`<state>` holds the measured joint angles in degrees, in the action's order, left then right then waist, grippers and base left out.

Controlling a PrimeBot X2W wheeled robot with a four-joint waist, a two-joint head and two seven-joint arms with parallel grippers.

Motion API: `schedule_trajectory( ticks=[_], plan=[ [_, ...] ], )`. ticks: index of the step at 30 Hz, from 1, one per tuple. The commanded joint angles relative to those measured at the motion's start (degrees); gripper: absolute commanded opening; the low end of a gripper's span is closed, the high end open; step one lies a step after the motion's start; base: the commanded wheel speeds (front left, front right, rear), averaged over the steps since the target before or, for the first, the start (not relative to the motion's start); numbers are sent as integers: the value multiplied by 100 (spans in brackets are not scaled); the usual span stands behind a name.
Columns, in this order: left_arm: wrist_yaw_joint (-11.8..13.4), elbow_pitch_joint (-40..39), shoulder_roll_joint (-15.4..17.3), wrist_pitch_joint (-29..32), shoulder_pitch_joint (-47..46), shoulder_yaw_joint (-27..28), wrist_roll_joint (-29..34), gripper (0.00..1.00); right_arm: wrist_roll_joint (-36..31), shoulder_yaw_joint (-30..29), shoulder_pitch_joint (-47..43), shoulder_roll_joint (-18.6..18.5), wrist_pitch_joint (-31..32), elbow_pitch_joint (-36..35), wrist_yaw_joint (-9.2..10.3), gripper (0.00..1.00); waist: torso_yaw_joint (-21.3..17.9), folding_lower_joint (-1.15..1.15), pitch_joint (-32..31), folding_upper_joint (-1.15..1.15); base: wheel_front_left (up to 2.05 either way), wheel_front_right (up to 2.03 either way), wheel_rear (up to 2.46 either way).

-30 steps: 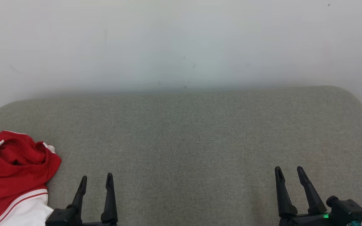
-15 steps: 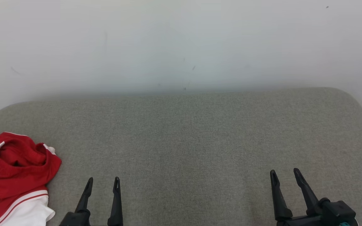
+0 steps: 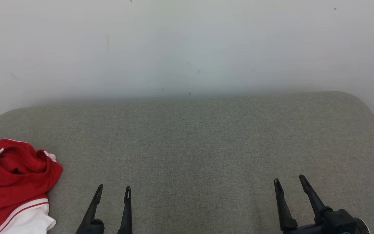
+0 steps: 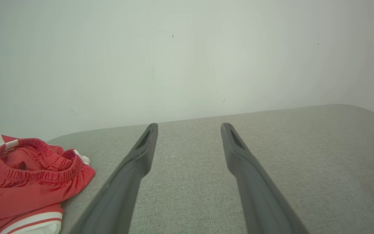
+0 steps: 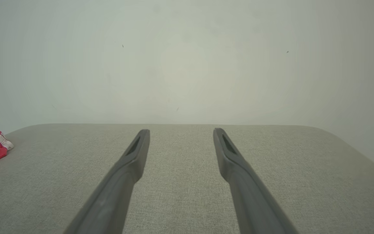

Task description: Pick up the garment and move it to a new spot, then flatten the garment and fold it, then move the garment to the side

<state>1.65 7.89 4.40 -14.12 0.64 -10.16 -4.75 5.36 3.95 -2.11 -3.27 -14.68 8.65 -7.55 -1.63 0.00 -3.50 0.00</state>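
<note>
At the table's [image 3: 206,146] left edge, a crumpled garment [image 3: 11,182] is seen.
Likely soft, slippery; the waistband [image 4: 70,162] is best pinched. The left claw [image 3: 114,188] and right claw [image 3: 289,179] are released.

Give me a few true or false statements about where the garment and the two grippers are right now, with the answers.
1. The red and white garment lies bunched at the left end of the grey cushion. True.
2. The left gripper is shut on the garment. False: it is open and empty, beside the garment, not touching it.
3. The right gripper is open and empty. True.
4. The garment is folded flat. False: it is crumpled, with its elastic waistband showing.
</note>
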Motion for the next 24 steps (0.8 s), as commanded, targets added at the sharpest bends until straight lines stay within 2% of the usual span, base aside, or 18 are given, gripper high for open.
schedule_trajectory(
  ticks=[1,7,24],
  plan=[
    [-1,7,-10,-65,38,-5,146,100,-153,-18,-23,25,-36,1,11,100,-4,0,0,0,0,0,0],
    [-13,67,-18,-126,35,-13,391,100,-371,-39,-46,57,-47,8,12,100,-19,0,-18,0,0,0,0],
    [-27,152,-54,-114,14,-6,407,100,-331,-87,-86,52,-46,31,12,100,29,0,-32,0,0,0,0]
  ],
)
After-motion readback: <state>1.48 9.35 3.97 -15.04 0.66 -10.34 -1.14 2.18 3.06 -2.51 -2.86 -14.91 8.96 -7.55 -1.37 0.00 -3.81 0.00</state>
